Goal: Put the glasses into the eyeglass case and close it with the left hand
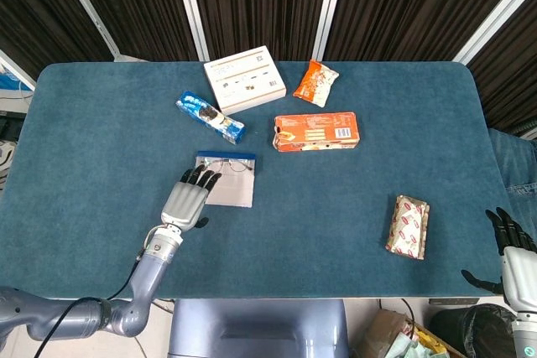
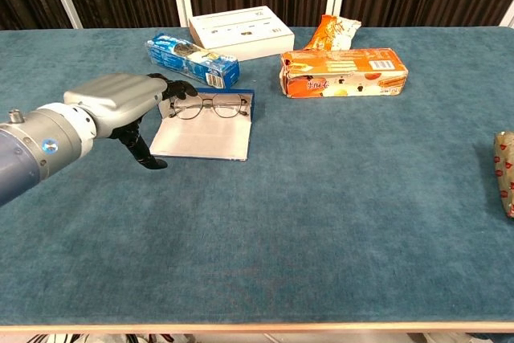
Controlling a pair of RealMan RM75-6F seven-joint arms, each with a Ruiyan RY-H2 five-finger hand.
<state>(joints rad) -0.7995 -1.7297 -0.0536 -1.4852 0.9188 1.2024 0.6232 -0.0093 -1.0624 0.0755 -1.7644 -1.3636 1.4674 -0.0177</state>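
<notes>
The eyeglass case (image 1: 230,190) (image 2: 205,139) lies open and flat on the blue table, its blue lid edge at the far side. Thin-framed glasses (image 1: 228,165) (image 2: 210,106) rest on the far part of its pale lining, against that blue edge. My left hand (image 1: 186,200) (image 2: 120,104) hovers at the case's left side with its fingers spread and nothing in it. Its dark fingertips (image 2: 178,90) reach to the glasses' left end; whether they touch is unclear. My right hand (image 1: 506,236) shows only in the head view, off the table's right front corner, fingers apart and holding nothing.
Behind the case lie a blue cookie pack (image 1: 210,116) (image 2: 193,59) and a white box (image 1: 244,79) (image 2: 241,34). To the right are an orange box (image 1: 315,132) (image 2: 344,72) and an orange snack bag (image 1: 315,83) (image 2: 329,34). A red-and-silver packet (image 1: 408,225) (image 2: 506,170) lies near the right front.
</notes>
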